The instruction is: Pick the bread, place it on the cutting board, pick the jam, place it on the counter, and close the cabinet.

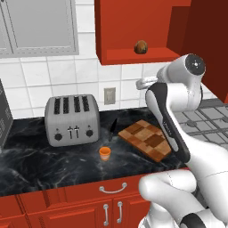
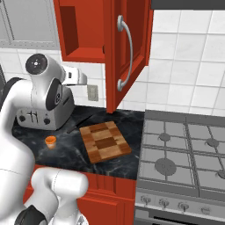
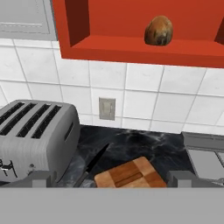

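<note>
The bread (image 1: 140, 46), a round brown loaf, sits on the bottom shelf of the open red cabinet (image 1: 133, 55); the hand view has the bread (image 3: 158, 30) up high. The cabinet door (image 2: 127, 52) stands swung out. My gripper (image 1: 141, 83) hovers below and in front of that shelf, above the counter (image 1: 53, 160), open and holding nothing; its fingertips (image 3: 41, 177) are spread wide. The checkered cutting board (image 1: 147, 139) lies on the counter beneath the arm. The small orange jam (image 1: 104, 153) stands on the counter in front of the toaster, left of the board.
A grey toaster (image 1: 71, 119) stands at the back left of the counter. A dark knife (image 1: 113, 128) lies between toaster and board. A wall outlet (image 1: 109, 95) sits on the tiles. The stove (image 2: 184, 154) adjoins the counter on the right.
</note>
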Robot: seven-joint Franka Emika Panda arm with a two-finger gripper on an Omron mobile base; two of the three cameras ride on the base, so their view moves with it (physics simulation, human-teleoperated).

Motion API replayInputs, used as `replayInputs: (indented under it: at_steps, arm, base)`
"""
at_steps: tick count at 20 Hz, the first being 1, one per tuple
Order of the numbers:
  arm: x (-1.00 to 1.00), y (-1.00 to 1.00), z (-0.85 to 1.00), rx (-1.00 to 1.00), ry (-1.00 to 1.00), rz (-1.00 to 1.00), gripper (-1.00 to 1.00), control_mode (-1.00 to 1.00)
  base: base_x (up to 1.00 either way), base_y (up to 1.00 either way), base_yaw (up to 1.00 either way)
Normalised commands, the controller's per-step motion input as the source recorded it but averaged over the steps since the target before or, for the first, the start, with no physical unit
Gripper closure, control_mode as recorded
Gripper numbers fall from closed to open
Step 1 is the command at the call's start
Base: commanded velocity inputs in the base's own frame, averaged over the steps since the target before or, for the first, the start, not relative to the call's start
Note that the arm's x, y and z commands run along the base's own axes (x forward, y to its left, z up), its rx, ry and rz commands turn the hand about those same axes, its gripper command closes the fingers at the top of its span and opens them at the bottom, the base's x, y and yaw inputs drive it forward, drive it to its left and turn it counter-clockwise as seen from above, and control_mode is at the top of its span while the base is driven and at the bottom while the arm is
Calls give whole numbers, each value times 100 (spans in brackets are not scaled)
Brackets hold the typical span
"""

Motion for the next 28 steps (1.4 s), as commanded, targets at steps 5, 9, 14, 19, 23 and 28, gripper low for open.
replayInputs:
  at_steps: [5,9,14,19,23,28]
  arm:
    - [0,-7,11,0,0,0,-100,-100]
    - [0,-8,15,0,0,0,-100,-100]
    - [0,-9,9,0,0,0,-100,-100]
    - [0,-8,15,0,0,0,-100,-100]
    - [0,-10,19,0,0,-1,-100,-100]
    - [0,-10,16,0,0,-5,-100,-100]
  base:
    - [0,0,0]
    - [0,0,0]
    - [0,0,0]
    - [0,0,0]
    - [0,0,0]
    - [0,0,0]
